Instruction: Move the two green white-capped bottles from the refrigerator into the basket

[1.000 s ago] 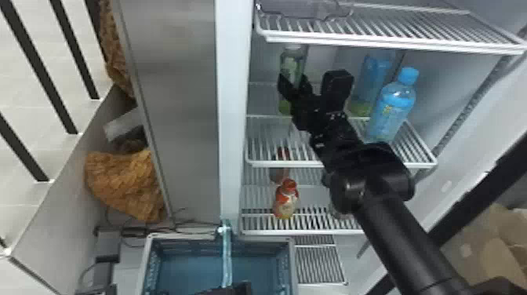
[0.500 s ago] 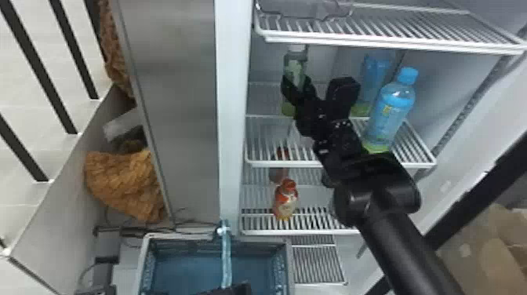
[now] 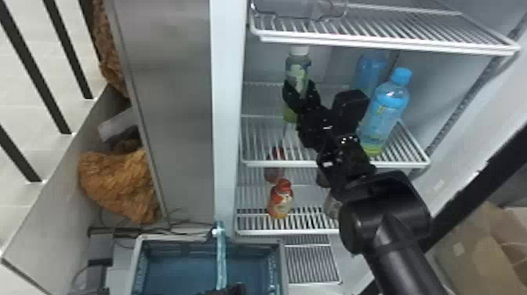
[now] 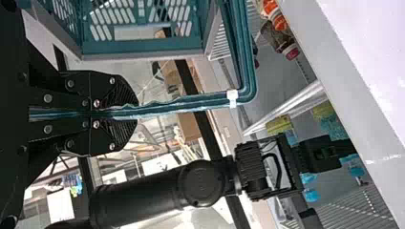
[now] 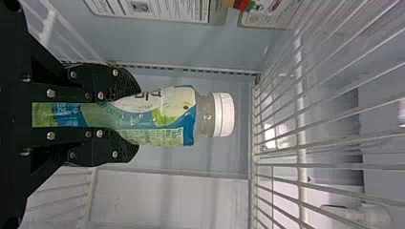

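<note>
Gripping the teal handle (image 4: 191, 101) of the basket, the left pincer (image 3: 235, 289) is at the head view's bottom edge, its two black fingers nearly together with the thin bar pinched between them. The basket (image 3: 284, 263) sits low in front of the refrigerator (image 3: 227, 117), its handle crossing over the opening. Beyond it, on a lower wire shelf (image 3: 251, 231), stands a small orange bottle with a red cap (image 3: 281, 200), with a darker red-topped one (image 3: 274, 172) behind. On the shelf above (image 3: 274, 163), toward the right side, a light blue bottle (image 3: 386, 111) stands upright. Farther in, near the left wall, the right pincer (image 3: 301, 88) is closed around a green white-capped bottle (image 5: 162, 117), one finger against each side of its label; the cap points away from the wrist, just below the next wire rack (image 3: 384, 46). Whether its base touches the shelf, I cannot tell. Behind the first blue bottle is another blue one (image 3: 368, 74), partly hidden.
</note>
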